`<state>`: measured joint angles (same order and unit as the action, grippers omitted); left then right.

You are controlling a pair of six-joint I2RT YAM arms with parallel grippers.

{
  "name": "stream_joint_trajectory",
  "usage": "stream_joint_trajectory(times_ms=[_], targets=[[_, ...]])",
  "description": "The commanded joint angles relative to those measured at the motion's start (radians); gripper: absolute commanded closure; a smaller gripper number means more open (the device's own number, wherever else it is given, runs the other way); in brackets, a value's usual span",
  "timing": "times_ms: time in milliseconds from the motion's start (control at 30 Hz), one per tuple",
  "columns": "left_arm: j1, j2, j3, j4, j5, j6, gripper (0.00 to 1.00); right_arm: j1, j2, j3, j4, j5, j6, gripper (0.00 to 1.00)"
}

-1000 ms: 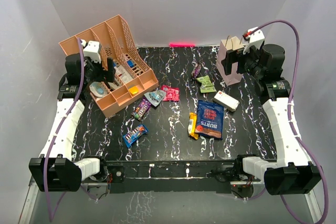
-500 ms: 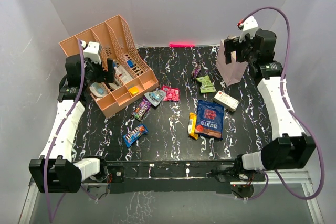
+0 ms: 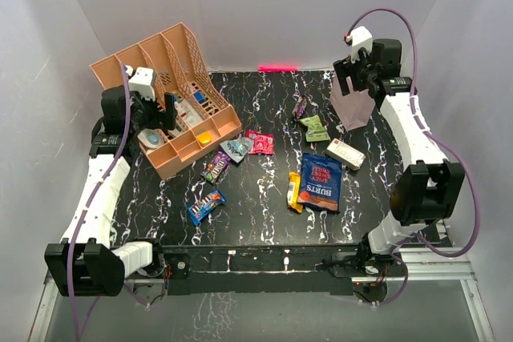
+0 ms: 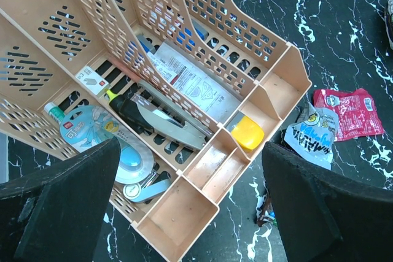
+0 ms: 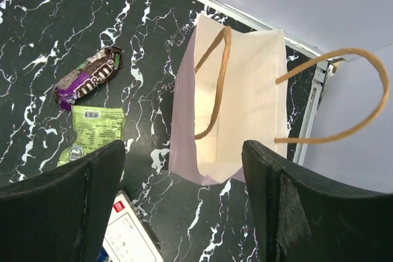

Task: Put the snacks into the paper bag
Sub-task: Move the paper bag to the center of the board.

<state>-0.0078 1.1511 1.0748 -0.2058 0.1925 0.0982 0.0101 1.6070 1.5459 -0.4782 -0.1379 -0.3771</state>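
**A:** How far along is the packing?

**B:** Hardly begun, I'd judge. Every one of the snacks [image 3: 259, 142] I can find lies out on the table [image 3: 256, 222]. Closest to the arm bases is a blue packet [image 3: 206, 206], well back from the left tool [image 4: 190, 170] and off to its right. Further right, a yellow bar [image 3: 294, 191] touches the dark blue crisp bag [image 3: 321, 182]. Both are well short of the right tool [image 5: 183, 164], on its near-left side.

**A:** And mid-table?

**B:** A purple-brown packet [image 3: 215, 166], a teal packet [image 4: 314, 138] and a pink packet [image 4: 349, 105] sit just right of the left tool. They are by the corner of the peach organiser [image 4: 285, 75] that the tool hangs over. A white box [image 5: 129, 234], which is no snack, lies near-left of the right tool.

**A:** What are the tools doing?

**B:** The left tool's jaws are spread as wide as they go and hold nothing. The right tool's jaws also stand well apart, with nothing gripped between them.

**A:** And the bag?

**B:** The paper bag [image 5: 236, 102] stands upright at the far right, beneath the right tool. Its mouth is open and its cord handles [image 5: 218, 84] are splayed. What shows of its inside looks bare. A green packet [image 5: 92, 130] and a purple packet [image 5: 89, 73] lie left of that tool, near the bag. So eight snacks remain to go in, and none seem to be packed.
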Motion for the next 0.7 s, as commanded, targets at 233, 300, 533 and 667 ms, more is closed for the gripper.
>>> stream_joint_trajectory(times_ms=[233, 300, 533, 667], targets=[[0.006, -0.039, -0.013, 0.029, 0.01, 0.021, 0.02, -0.057, 0.096, 0.107, -0.002, -0.044, -0.079, 0.32], [0.006, -0.039, -0.016, 0.029, 0.009, 0.022, 0.02, -0.062, 0.105, 0.103, -0.002, -0.064, -0.086, 0.34], [0.006, -0.036, -0.019, 0.032, 0.009, 0.024, 0.02, -0.068, 0.133, 0.116, -0.022, -0.134, -0.122, 0.4], [0.005, -0.037, -0.022, 0.034, 0.007, 0.027, 0.02, -0.068, 0.178, 0.14, -0.048, -0.161, -0.123, 0.47]])
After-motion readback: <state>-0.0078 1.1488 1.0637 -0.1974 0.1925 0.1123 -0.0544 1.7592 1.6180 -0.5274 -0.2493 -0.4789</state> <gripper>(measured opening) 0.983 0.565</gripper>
